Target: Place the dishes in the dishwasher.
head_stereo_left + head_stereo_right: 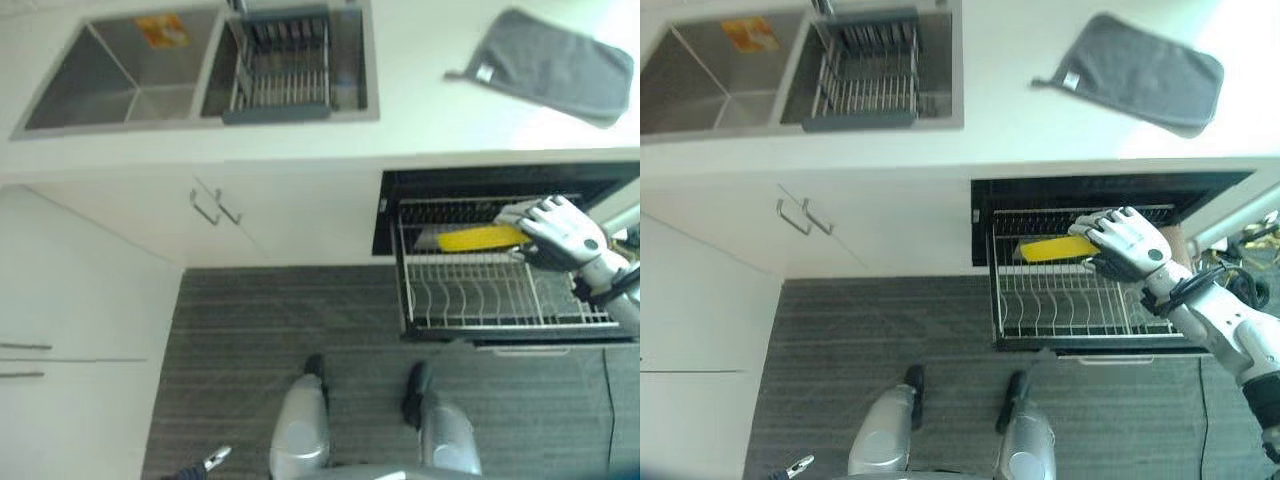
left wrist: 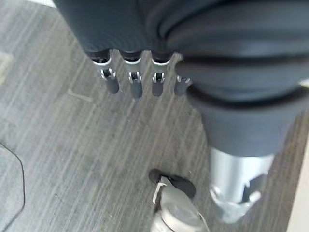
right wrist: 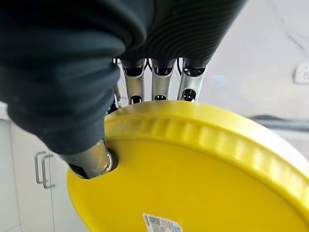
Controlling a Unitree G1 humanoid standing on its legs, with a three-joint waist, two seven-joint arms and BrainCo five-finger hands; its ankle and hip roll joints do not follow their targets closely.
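A yellow plate (image 1: 480,238) hangs edge-on over the back of the pulled-out dishwasher rack (image 1: 480,300), below the white counter. My right hand (image 1: 562,235) is shut on the plate (image 3: 203,179), its fingers (image 3: 159,84) curled over the rim and the thumb pressed on the plate's underside. The rack's white wire tines carry no other dish. My left hand (image 2: 135,77) hangs low at my left side over the grey floor, fingers straight and holding nothing; its fingertips (image 1: 215,460) show at the bottom edge of the left eye view.
A steel double sink (image 1: 130,75) is set in the counter, with a wire drying basket (image 1: 280,70) in its right bowl. A grey cloth (image 1: 550,65) lies on the counter at the right. White cupboard doors with handles (image 1: 215,208) stand left of the dishwasher opening (image 1: 500,180).
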